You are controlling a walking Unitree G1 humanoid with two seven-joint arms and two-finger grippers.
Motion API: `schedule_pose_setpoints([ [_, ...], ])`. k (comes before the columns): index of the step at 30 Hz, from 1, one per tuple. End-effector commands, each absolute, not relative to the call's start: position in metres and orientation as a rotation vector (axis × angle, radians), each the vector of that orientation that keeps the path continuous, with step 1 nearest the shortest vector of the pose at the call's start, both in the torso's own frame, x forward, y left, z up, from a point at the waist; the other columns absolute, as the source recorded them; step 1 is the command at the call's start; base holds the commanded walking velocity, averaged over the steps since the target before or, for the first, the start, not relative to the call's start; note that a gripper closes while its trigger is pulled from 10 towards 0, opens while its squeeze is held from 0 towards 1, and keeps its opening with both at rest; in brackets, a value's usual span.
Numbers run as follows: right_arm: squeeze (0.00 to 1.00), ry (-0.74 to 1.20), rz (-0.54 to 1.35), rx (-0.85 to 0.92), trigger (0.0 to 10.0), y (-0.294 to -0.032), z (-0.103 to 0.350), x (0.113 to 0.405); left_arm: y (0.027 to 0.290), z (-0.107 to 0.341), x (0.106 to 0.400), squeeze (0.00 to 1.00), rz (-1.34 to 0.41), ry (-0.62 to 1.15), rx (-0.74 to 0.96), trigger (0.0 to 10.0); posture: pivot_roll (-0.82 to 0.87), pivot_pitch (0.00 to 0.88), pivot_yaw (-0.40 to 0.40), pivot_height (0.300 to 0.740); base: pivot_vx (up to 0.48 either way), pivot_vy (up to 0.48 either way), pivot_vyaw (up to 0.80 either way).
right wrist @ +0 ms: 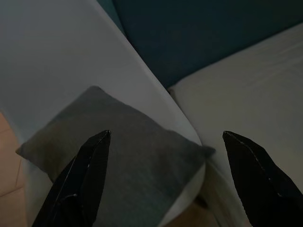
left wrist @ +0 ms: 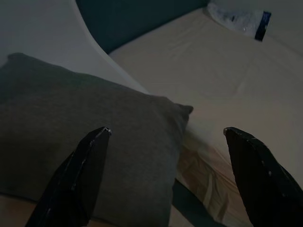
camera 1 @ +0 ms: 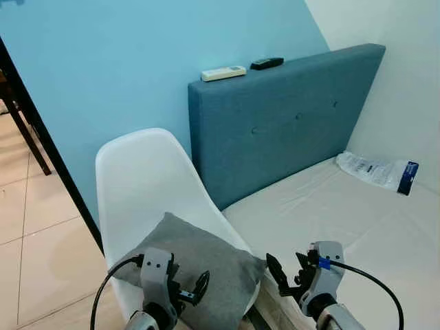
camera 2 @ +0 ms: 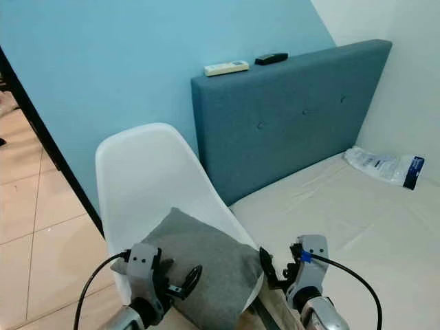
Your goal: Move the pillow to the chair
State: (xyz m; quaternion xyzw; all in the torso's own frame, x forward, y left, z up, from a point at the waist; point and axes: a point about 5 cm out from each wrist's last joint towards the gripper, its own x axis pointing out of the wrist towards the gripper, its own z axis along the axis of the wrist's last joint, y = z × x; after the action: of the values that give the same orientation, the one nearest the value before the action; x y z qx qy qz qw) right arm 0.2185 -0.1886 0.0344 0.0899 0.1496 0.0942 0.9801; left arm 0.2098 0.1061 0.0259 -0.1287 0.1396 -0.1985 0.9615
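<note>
- Left eye view: grey pillow [camera 1: 196, 269] lying on the seat of the white chair [camera 1: 141, 179], one corner just over the seat's edge toward the bed [camera 1: 357, 220]. Judged: transfer done, nothing left but to draw back. Left tool [camera 1: 194, 289] low in front of the pillow, fingers apart, nothing held. Right tool [camera 1: 289, 270] just beside the pillow's bed-side corner, fingers apart, empty.
- Right eye view: same scene. Chair standing against a light-blue wall [camera 2: 124, 75], touching or nearly touching the bed's side; cannot tell which. Blue padded headboard [camera 2: 295, 110] behind the bed, with a white remote [camera 2: 225, 67] and a black remote [camera 2: 271, 58] on its top edge. Bare cream mattress cover, with a clear plastic packet [camera 2: 385, 166] near the far wall. Tan tiled floor [camera 2: 34, 227] on the robot's left, dark frame edge running down to it.
- Left wrist view: dim. Two black fingers [left wrist: 78, 175] spread wide, pillow between and beyond them, untouched. Pillow corner lying toward the mattress; plastic packet visible far across the bed.
- Right wrist view: dim. Fingers [right wrist: 80, 182] wide apart, empty. Pillow resting flat in the chair's shell, seat rim curving past it, headboard and mattress beyond.
</note>
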Motion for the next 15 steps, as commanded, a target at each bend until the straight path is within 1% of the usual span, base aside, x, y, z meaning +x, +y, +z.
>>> schedule_pose_setpoints([
  [1,0.0,0.32,0.199,0.179,10.0,-0.1859,0.0313,0.2188,0.1073,0.021,0.2076,0.0,-0.396,0.317,-0.251,10.0,-0.03,0.0,-0.031,0.74,-0.266,0.0,0.0],
  [15,0.0,0.342,0.204,0.179,10.0,-0.187,0.0259,0.2186,0.1058,0.0173,0.2049,0.0,-0.382,0.342,-0.25,10.0,-0.03,0.0,-0.032,0.74,-0.282,0.0,0.0],
])
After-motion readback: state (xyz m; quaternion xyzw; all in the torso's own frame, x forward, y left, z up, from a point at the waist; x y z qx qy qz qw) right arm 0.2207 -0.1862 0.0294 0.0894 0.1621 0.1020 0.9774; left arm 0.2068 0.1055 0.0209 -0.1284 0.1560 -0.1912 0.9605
